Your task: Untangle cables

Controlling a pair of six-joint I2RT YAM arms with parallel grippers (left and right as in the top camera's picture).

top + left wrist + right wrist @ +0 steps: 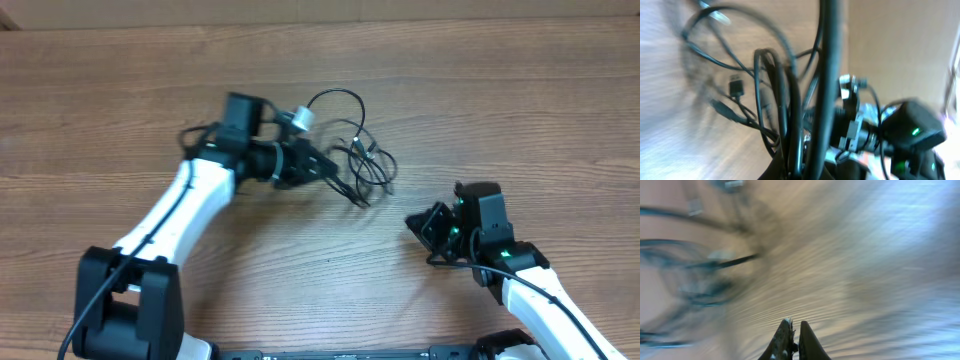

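The cables [362, 158] lie as one tangle of thin black loops at the table's middle, with one loop arching toward the back. My left gripper [328, 166] is at the tangle's left edge and shut on several strands. In the left wrist view the strands [770, 75] run up out of the jaws [805, 170], and a small USB plug [736, 86] hangs above the wood. My right gripper [418, 224] is shut and empty, right of and nearer than the tangle. In the blurred right wrist view its fingers [794, 330] are together over bare wood, with the cables [690, 275] at the far left.
The wooden table [500, 110] fills the view. My right arm [900, 140] shows in the left wrist view, behind the strands. A thicker black wire [195, 132] runs along my left arm near the wrist camera.
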